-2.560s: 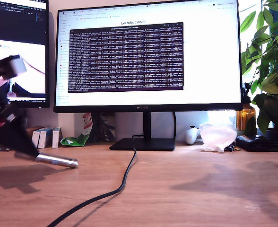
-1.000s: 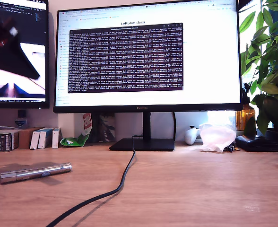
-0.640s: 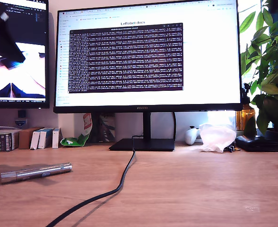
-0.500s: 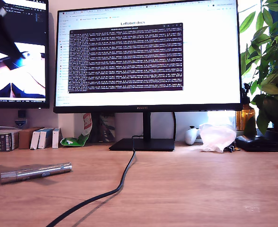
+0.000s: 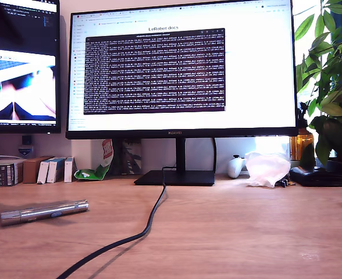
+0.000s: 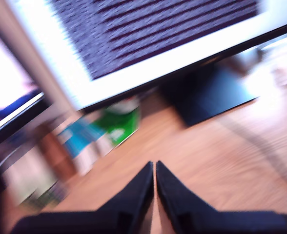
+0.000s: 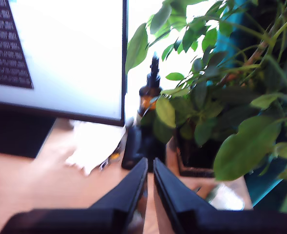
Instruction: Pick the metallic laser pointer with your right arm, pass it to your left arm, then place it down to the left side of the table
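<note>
1. Metallic laser pointer (image 5: 44, 211) lying flat on the counter (image 5: 229, 232), low in the exterior view's left, nothing gripping it.
2. Long axis nearly level across the exterior view, slightly tilted: end toward the exterior view's right a touch higher and farther back, near end toward the left edge. Small dark button on its side around mid-length.
3. Black cable (image 5: 137, 232) curving from the monitor stand (image 5: 177, 176) down toward the lower edge of the exterior view, apart from the pointer on its right.
4. Large monitor (image 5: 182, 70) filling the upper middle, with dark text on a bright page; second screen (image 5: 21, 64) in the upper left.
5. Small boxes (image 5: 20, 170) along the wall behind the pointer; leafy plant (image 5: 331, 81) at the exterior view's right edge, brown bottle (image 5: 302, 144) beside it.
6. My first gripper (image 6: 155, 171): jaws pressed together, nothing between them, above wood grain; view blurred.
7. My second gripper (image 7: 150, 168): jaws closed on nothing, aimed toward the plant and bottle.
</note>
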Controlling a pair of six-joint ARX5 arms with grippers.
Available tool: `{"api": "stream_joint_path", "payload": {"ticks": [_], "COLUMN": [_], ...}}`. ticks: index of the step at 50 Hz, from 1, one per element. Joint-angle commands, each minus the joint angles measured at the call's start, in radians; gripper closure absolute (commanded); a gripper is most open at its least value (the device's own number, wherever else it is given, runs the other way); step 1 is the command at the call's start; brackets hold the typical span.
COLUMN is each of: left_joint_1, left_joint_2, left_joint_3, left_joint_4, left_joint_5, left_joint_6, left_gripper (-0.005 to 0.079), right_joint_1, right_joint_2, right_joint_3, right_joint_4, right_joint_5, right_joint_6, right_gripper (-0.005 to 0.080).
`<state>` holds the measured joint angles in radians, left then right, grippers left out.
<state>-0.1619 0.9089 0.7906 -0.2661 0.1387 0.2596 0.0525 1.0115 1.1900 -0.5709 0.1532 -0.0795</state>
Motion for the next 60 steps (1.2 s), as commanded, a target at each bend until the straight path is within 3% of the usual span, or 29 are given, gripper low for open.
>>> {"api": "stream_joint_path", "payload": {"ticks": [1,10,19,31,46,53,54,60], "left_joint_1": [0.034,0.191,0.319,0.305,0.261,0.257,0.257,0.257], "left_joint_2": [-0.035,-0.102,-0.151,-0.224,-0.418,-0.491,-0.496,-0.517], "left_joint_3": [-0.003,-0.003,-0.003,-0.053,-0.238,-0.271,-0.271,-0.274], "left_joint_4": [-0.027,-0.055,-0.089,-0.089,-0.048,-0.079,-0.084,-0.147], "left_joint_5": [-0.019,-0.013,0.179,0.201,0.164,0.112,0.106,0.106], "left_joint_6": [-0.006,0.002,-0.029,-0.111,-0.160,-0.262,-0.315,-0.411], "left_gripper": [0.0766,0.0766,0.0766,0.0766,0.0766,0.0766,0.0766,0.0766], "right_joint_1": [-0.018,-0.087,-0.114,-0.113,-0.114,-0.114,-0.114,-0.114], "right_joint_2": [-0.040,-0.099,-0.171,-0.357,-0.606,-0.702,-0.713,-0.751], "right_joint_3": [-0.005,-0.013,-0.117,-0.372,-0.595,-0.671,-0.673,-0.672], "right_joint_4": [0.038,0.073,0.167,0.274,0.255,0.214,0.212,0.207], "right_joint_5": [0.019,0.021,0.021,0.022,0.042,0.043,0.047,0.132], "right_joint_6": [-0.027,-0.053,-0.056,-0.046,0.032,0.038,0.049,0.168], "right_gripper": [0.0764,0.0753,0.0752,0.0752,0.0752,0.0752,0.0752,0.0752]}}
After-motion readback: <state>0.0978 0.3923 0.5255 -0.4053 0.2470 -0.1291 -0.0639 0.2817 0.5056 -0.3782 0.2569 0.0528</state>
